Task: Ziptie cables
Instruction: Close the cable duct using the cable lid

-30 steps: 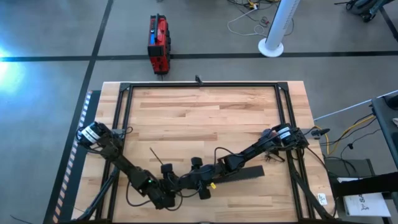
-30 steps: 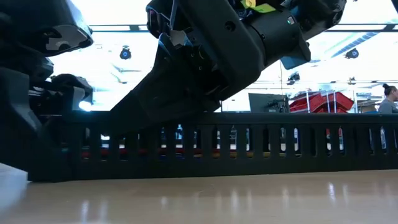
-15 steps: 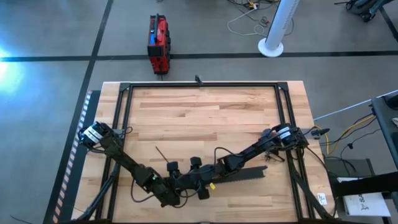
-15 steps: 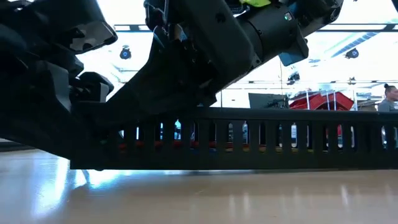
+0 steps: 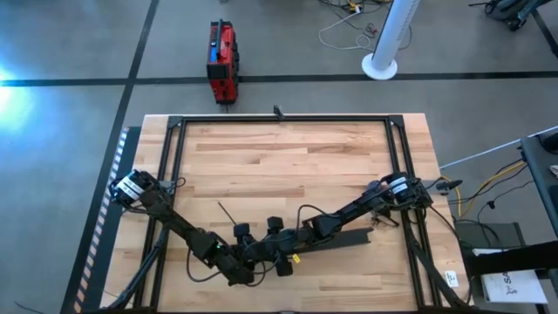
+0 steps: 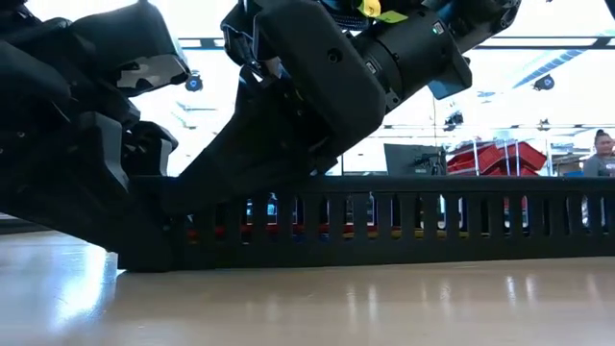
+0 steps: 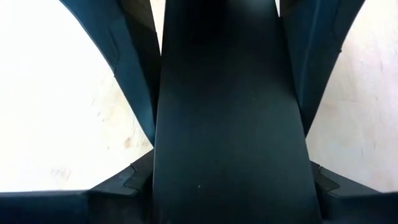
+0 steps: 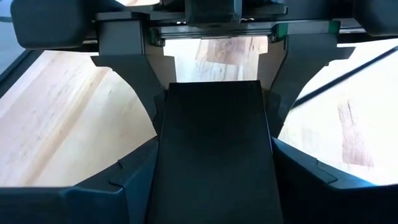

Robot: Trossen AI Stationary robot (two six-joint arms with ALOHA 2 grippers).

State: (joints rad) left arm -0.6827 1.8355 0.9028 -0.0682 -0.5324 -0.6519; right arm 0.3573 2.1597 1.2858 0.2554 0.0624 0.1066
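A long black slotted bar (image 5: 336,242) lies near the table's near edge, and both grippers are shut on it. In the low view it runs across the picture (image 6: 432,221). Bits of red, orange and blue show through its slots. My left gripper (image 5: 251,267) is at the bar's left end. My right gripper (image 5: 284,256) sits just to the right of it. Each wrist view shows the bar between that arm's fingers, the left (image 7: 227,124) and the right (image 8: 214,124). My left gripper pinches the black bar's left end (image 7: 230,155) between its two fingers (image 7: 140,93), one on each long side, so the fingers lie along the bar. That end (image 6: 144,259) sits at the table top. My right gripper pinches the bar a little right of its left end (image 8: 214,162), one finger (image 8: 140,93) on each long side, and reaches along it from the table's right. The bar lies level at the table.
A black frame (image 5: 174,157) runs around the wooden table top. A thin dark rod sticks out from the left gripper. Loose dark wires (image 5: 305,212) curl by the right arm. Bare wood fills the table's middle and far part.
My left gripper has moved toward the table's right, closer to the right gripper. The bar's left end rose off the table for a moment and is back down. The bar has shifted a little with it.
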